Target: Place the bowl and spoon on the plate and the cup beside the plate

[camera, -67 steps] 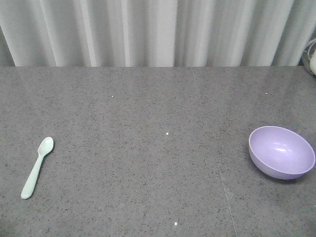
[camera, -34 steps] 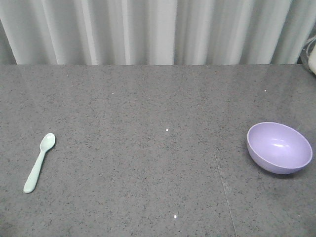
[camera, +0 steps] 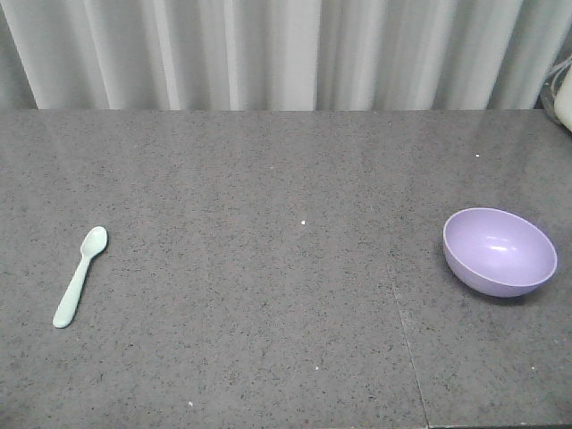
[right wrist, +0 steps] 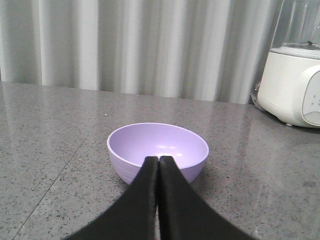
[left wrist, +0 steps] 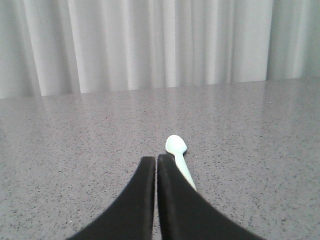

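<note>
While plate and cup are out of view, spoon and bowl lie at opposite ends

Since we read from 9 o'clock, we meet the spoon (camera: 79,278) first. It lies flat on the desk (camera: 268,340), scoop toward 1 o'clock and handle toward 7. Our left end effector (left wrist: 156,160) hangs just behind that handle, closed tip to tip and empty. We judge it lined up for an approach, and it must part before any pick. At 3 o'clock the bowl (camera: 500,252) sits upright, well apart from the spoon, which suits one arm per item. Our right end effector (right wrist: 158,160) faces it, likewise closed on nothing. Neither plate nor cup shows, so nothing is arranged yet.
</note>
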Tool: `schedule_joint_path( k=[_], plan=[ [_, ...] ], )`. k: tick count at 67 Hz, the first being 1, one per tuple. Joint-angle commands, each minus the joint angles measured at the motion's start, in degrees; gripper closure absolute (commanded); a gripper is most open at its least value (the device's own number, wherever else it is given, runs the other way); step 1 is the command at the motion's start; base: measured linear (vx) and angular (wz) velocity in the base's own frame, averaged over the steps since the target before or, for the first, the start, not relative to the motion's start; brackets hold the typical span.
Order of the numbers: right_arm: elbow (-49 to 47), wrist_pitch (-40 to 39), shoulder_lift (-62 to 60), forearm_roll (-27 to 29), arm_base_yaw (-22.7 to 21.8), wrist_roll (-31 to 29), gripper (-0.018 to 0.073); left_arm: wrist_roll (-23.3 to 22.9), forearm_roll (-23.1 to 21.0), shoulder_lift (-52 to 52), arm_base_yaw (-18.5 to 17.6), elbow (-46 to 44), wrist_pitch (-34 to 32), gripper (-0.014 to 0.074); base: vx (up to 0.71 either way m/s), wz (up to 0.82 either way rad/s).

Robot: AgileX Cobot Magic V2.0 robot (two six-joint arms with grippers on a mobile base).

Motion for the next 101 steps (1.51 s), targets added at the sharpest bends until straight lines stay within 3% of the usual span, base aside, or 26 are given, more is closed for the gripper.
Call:
schedule_joint_path(
  k=[1, 43, 54, 65, 72, 81, 89, 93, 101],
  plan=[
    [0.30, -3.99, -0.22, -0.39, -0.38, -0.40, 0.0570, -0.42, -0.15, -0.80, -0.25, -1.07, -4.40, 0.0603, -0.05, 0.01],
    [0.30, -3.99, -0.22, -0.39, -0.38, -0.40, 0.0570, -0.42, -0.15, -0.80, -0.24, -1.07, -5.39, 0.0603, -0.01, 0.01],
    [0.30, -9.13, -0.22, -0.45, -0.38, -0.60, 0.0570, -0.35, -0.15, -0.80, -0.24, -1.40, -6.45, 0.0603, 0.00, 0.00],
    [-1.01, -28.09, -0.22, 1.22, -0.38, -0.19, 0.0570, -0.57, 0.19, -0.80, -0.19, -1.52, -15.68, 0.0603, 0.00, 0.00],
    [-7.57, -34.31, 0.37, 8.37, -0.38, -4.01, 0.0570, -0.63, 0.34, -0.80, -0.32, -4.11, -22.30, 0.0603, 0.00, 0.00],
    [-22.64, -33.71, 7.92, 14.29, -0.38, -14.53, 0.0570, -0.37, 0.28, 2.25, -0.32, -16.12, -21.52, 0.0603, 0.00, 0.00],
    [-38.65, -32.36, 20.74, 17.01, -0.38, -22.59, 0.0570, -0.37, -2.33, 13.19, -0.32, -28.22, -18.84, 0.0603, 0.00, 0.00],
    [-47.00, -27.77, 27.86, 21.83, -0.38, -23.51, 0.0570, -0.37, -3.68, 20.68, -0.32, -35.75, -15.12, 0.0603, 0.00, 0.00],
    [-57.40, -9.12, 38.17, 29.44, -0.38, -24.12, 0.0570, -0.37, -3.69, 33.38, -0.57, -48.24, -8.14, 0.0603, 0.00, 0.00]
  ],
)
